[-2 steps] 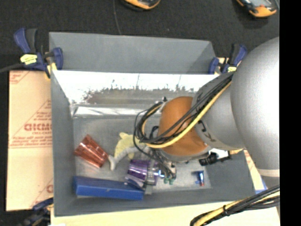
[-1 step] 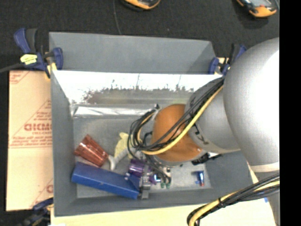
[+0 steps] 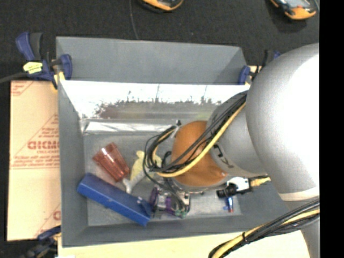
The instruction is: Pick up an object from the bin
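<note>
My gripper is low in the front middle of the bin, mostly covered by the wrist above it. Right at it lies a small purple and green thing, partly hidden. A long blue bar lies slantwise on the front left floor, its right end close to the gripper. Beside the bar stands a red see-through cup, tilted. Between the cup and the gripper lies a pale yellowish piece.
The arm and its orange cover with looped cables take up the right half of the bin and hide the floor there. The bin's steep walls rise to the left and behind.
</note>
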Robot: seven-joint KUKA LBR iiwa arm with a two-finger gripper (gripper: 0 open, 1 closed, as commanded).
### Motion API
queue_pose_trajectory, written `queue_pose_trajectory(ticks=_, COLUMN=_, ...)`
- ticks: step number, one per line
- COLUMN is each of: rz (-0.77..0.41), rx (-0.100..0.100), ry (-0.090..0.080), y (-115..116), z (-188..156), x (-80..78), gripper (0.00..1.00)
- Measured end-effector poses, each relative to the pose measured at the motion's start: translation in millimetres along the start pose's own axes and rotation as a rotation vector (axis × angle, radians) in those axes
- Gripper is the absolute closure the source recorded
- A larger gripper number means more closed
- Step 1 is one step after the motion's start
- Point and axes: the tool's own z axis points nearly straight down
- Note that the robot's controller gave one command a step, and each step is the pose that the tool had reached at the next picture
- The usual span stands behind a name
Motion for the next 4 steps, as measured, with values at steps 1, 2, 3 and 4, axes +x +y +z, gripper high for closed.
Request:
queue_pose_trajectory(ticks=1, rz=0.0, rx=0.0, ry=0.0, y=0.0, z=0.0, x=0.0, gripper=1.0)
queue_pose_trajectory(ticks=2, rz=-0.001, rx=0.0, ry=-0.001, y=-0.6, z=-5.0, x=0.3, gripper=1.0)
queue_pose_trajectory(ticks=3, rz=-0.002, rx=0.002, ry=0.003, y=-1.3, z=-16.9, x=0.9, gripper=1.0)
queue_pose_trajectory(ticks=4, rz=-0.004, rx=0.001, ry=0.003, y=-1.6, z=-39.0, x=0.7, gripper=1.0)
